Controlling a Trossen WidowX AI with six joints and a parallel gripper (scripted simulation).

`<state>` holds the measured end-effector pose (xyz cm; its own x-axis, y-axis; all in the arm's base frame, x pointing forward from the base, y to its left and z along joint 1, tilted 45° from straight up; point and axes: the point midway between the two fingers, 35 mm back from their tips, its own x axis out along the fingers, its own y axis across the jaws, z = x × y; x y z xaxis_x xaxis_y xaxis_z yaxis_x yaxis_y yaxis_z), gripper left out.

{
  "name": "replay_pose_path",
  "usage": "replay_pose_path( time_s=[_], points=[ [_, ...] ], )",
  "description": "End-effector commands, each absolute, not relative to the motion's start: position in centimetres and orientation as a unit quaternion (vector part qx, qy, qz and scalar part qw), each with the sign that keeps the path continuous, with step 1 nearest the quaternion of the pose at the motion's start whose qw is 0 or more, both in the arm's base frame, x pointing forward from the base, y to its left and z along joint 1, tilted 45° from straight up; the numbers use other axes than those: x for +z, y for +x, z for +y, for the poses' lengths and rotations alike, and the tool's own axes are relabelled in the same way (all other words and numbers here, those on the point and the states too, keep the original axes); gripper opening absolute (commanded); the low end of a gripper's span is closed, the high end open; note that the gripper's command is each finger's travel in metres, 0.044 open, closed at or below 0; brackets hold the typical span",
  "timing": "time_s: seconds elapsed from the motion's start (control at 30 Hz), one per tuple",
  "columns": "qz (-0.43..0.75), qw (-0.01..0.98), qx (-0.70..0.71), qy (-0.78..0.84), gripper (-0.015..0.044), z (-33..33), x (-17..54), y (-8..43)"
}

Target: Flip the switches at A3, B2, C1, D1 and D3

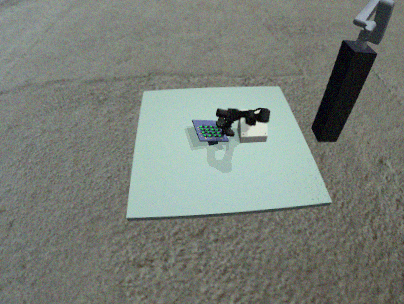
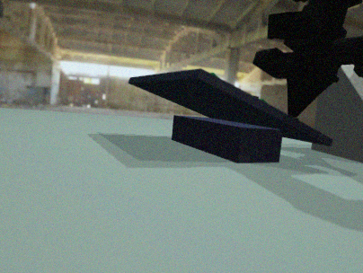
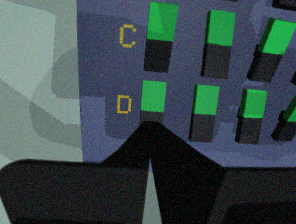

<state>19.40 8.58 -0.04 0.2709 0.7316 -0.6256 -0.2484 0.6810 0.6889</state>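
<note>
The tilted blue switch panel (image 1: pixel 201 123) (image 2: pixel 180 90) (image 3: pixel 95 65) carries rows of rocker switches with green and black halves. My gripper (image 2: pixel 293 115) (image 3: pixel 150 128) is shut, its joined tips at the lower, black end of switch D1 (image 3: pixel 153 96), covering part of it. In the exterior view the tips are very near the panel's low edge; contact cannot be told. Switch C1 (image 3: pixel 162 22) is just above D1 in the wrist view, with C2 (image 3: pixel 221 29) and C3 (image 3: pixel 277 37) to its right. D2 (image 3: pixel 206 100) and D3 (image 3: pixel 254 104) stand right of D1. Rows A and B are mostly out of the wrist view.
A dark block (image 2: pixel 225 139) supports the panel from below. A white box (image 1: pixel 254 131) is beside the panel under the arm. All stand on a pale green mat (image 1: pixel 170 190). A tall black pillar (image 1: pixel 342 95) with a grey device on top stands off the mat at the right.
</note>
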Motion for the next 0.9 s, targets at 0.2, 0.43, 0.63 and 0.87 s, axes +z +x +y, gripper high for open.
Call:
replay_pose_path(
  time_s=[0.2, 0.43, 0.63, 0.87],
  points=[
    [0.513, 0.761, 0.319, 0.238, 0.0000, 8.65, -0.19, 19.41],
    [0.513, 0.761, 0.319, 0.238, 0.0000, 8.72, -0.25, 19.43],
    [0.513, 0.761, 0.319, 0.238, 0.0000, 8.78, -0.30, 19.45],
    [0.513, 0.761, 0.319, 0.238, 0.0000, 8.85, -0.36, 19.47]
  ],
)
